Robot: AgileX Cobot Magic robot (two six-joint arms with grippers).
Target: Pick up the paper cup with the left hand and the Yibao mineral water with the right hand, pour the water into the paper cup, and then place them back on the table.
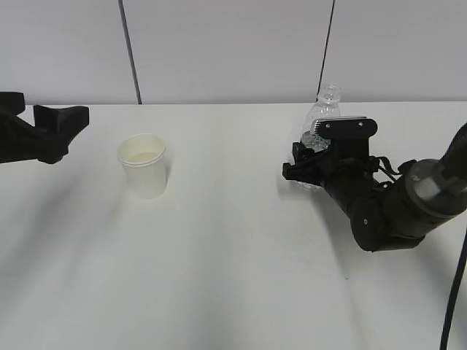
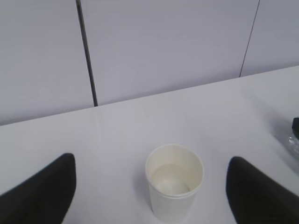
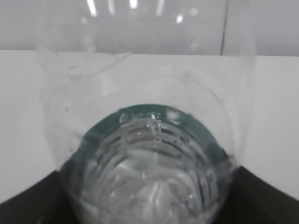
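The paper cup stands upright on the table, left of the middle. It also shows in the left wrist view, with a pale ring low inside it. My left gripper is open and empty, a hand's width left of the cup, not touching it. The Yibao mineral water stands upright at the right, capless. My right gripper is spread wide around the bottle's lower body, with a black finger close at each side. The bottle's base shows just below the gripper's fingers.
A grey panelled wall with dark seams runs along the table's far edge. The right arm's bulky black body and a hanging cable fill the right side.
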